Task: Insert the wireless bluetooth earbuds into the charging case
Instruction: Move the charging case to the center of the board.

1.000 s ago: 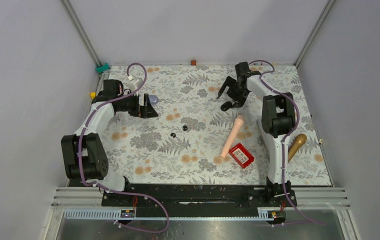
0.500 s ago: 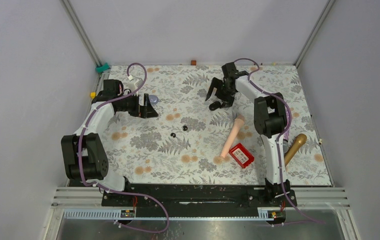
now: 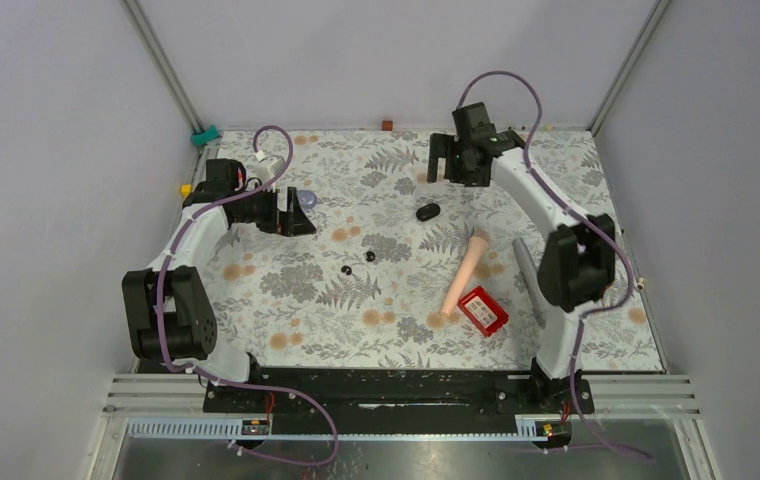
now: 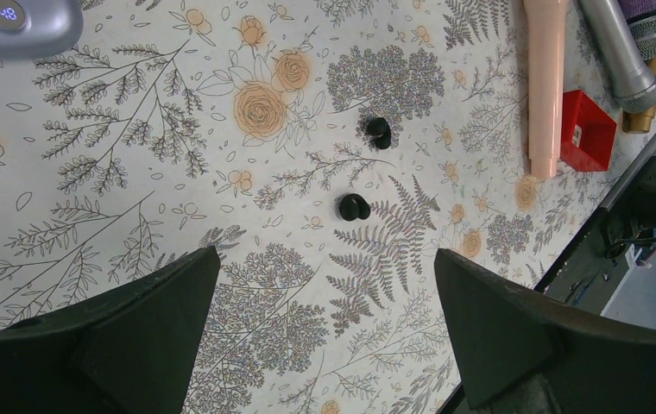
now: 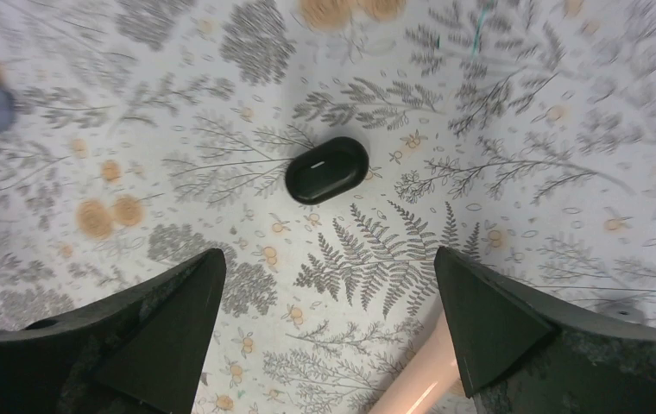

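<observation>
The charging case [image 3: 428, 211], a glossy black oval, lies closed on the floral table, and also shows in the right wrist view [image 5: 326, 169]. My right gripper [image 3: 452, 168] is open and empty, raised behind the case and apart from it. The two black earbuds [image 3: 369, 256] [image 3: 345, 270] lie loose mid-table, left of the case. In the left wrist view they are small black buds [image 4: 378, 132] [image 4: 354, 207]. My left gripper [image 3: 294, 218] is open and empty at the left, well away from the earbuds.
A lavender round object [image 3: 306, 199] sits by my left gripper. A pink cylinder [image 3: 464, 272], a red block [image 3: 482, 310] and a silver microphone [image 3: 526, 268] lie right of centre. Small red [image 3: 387, 125], teal [image 3: 203, 133] and yellow [image 3: 186, 189] bits lie at the table's edges.
The case shifted left along with my right gripper. That gripper has since drawn up and back, leaving the case lying free. The left arm has not moved.
</observation>
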Tool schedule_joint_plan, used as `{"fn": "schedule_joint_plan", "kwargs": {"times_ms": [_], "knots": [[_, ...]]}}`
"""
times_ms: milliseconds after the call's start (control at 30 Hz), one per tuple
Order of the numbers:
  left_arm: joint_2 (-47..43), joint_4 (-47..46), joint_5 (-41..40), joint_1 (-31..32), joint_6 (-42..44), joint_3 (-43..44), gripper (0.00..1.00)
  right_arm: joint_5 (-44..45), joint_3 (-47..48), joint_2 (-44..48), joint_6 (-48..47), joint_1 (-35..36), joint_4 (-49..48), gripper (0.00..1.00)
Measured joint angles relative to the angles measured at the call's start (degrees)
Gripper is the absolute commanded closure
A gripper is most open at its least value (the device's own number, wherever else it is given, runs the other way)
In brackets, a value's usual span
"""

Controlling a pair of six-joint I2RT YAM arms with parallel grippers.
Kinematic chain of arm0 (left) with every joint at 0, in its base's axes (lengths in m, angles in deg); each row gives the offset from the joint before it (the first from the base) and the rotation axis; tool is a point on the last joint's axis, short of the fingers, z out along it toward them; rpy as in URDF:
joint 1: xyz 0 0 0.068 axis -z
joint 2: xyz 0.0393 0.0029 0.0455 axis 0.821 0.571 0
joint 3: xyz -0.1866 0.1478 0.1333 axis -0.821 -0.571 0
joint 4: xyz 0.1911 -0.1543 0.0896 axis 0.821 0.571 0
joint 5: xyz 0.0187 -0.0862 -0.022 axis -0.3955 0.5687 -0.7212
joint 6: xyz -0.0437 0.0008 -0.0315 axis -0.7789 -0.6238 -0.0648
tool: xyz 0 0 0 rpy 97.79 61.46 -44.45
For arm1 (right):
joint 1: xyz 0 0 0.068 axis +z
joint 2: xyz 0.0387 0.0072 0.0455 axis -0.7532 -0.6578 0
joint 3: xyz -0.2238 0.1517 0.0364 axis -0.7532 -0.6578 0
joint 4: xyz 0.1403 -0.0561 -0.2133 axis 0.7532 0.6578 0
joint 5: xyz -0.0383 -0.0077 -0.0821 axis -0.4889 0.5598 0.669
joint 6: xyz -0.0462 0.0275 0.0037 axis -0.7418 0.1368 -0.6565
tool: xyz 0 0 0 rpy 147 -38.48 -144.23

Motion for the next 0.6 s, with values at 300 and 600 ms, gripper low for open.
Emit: {"fn": "schedule_joint_plan", "kwargs": {"times_ms": [300,600], "knots": [[-0.07,0.00,0.02,-0.11,0.00,0.00,0.02,-9.20,-3.39,9.99,-6.32,-1.51,-7.45,0.08],[-0.72,-0.04,-0.04,-0.28,0.02,0.00,0.01,-13.38,-1.55,-7.58,0.81,-3.78,-7.23,0.09]]}}
